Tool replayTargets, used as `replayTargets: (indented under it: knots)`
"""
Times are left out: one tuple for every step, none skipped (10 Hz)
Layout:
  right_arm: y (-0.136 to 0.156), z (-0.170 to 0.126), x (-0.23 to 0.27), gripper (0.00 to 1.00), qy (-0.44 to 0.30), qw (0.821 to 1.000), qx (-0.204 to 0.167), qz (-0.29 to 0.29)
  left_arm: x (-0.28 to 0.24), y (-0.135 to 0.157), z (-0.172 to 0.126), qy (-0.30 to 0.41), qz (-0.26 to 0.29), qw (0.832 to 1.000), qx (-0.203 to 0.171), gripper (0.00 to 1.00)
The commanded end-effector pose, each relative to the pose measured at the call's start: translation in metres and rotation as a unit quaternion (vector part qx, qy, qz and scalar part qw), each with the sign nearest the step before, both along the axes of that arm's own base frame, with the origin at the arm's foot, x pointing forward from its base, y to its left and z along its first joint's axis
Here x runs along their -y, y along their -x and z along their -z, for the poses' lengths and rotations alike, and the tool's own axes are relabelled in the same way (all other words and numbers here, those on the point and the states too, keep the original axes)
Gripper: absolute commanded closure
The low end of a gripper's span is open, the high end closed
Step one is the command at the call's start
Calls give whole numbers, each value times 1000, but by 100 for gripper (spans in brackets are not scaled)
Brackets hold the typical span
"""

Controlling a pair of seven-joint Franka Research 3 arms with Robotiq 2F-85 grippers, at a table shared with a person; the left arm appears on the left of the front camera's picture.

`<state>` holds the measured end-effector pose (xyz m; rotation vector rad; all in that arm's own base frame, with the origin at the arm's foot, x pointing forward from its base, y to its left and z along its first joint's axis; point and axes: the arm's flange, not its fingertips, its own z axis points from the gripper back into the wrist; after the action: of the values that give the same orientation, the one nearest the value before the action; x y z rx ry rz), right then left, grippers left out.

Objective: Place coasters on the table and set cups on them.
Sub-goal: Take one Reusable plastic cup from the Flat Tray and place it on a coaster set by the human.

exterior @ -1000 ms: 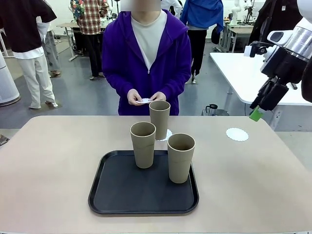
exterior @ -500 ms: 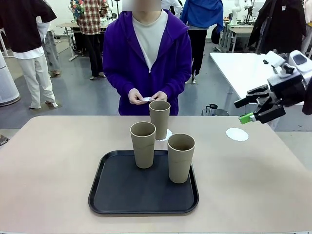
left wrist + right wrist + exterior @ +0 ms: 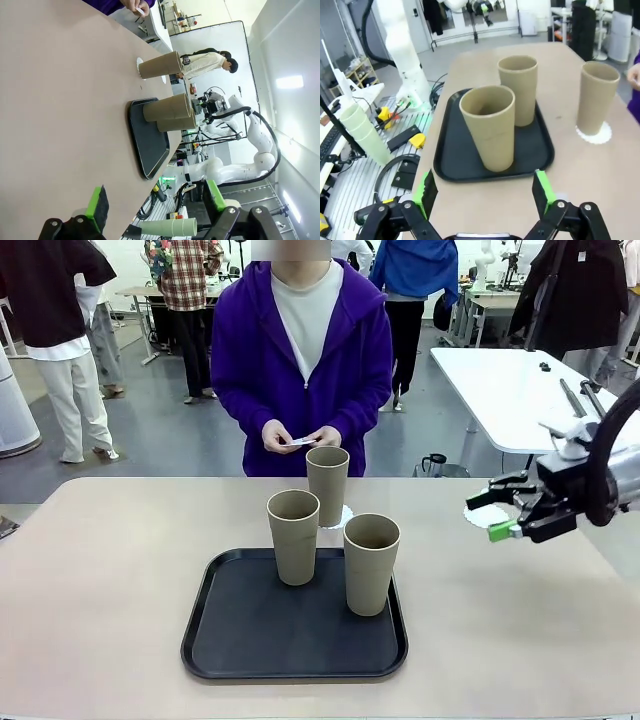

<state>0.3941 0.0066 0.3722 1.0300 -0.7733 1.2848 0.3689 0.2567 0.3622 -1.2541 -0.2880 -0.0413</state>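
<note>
Two tan cups point(image 3: 294, 535) point(image 3: 371, 562) stand on the black tray point(image 3: 240, 640). The third cup point(image 3: 327, 485) stands beyond the tray on a white coaster point(image 3: 344, 517) on the beige table point(image 3: 100, 570). A second coaster point(image 3: 481, 519) lies at the far right, partly hidden by my right gripper point(image 3: 496, 515), which hovers open well above it and points toward the cups. The person holds another coaster point(image 3: 300, 442) in both hands. In the right wrist view my gripper point(image 3: 484, 194) faces the nearest cup point(image 3: 490, 127). My left gripper point(image 3: 156, 202) is open over bare table, far from the tray point(image 3: 147, 145).
The person stands at the far edge behind the cups. A white table point(image 3: 500, 380) with black rods is behind on the right. Bare tabletop lies left of the tray and along the front edge.
My right arm has come down from high at the right to well above the table by the right coaster, turning its open fingers toward the cups. The cups and tray have not moved.
</note>
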Motion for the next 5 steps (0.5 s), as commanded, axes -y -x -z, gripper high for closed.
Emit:
replayTargets:
  knots:
    - [-4, 20, -8, 0, 25, 1000, 3, 1, -2, 0, -2, -1, 0, 1000, 0, 0]
    - [0, 25, -13, 0, 45, 999, 17, -1, -2, 0, -2, -1, 0, 1000, 0, 0]
    - [-2, 14, -5, 0, 10, 1000, -9, -4, -2, 0, -2, -1, 0, 1000, 0, 0]
    - [-2, 14, -5, 0, 10, 1000, -9, -4, -2, 0, -2, -1, 0, 1000, 0, 0]
    - [-2, 14, -5, 0, 10, 1000, -9, -4, -2, 0, -2, -1, 0, 1000, 0, 0]
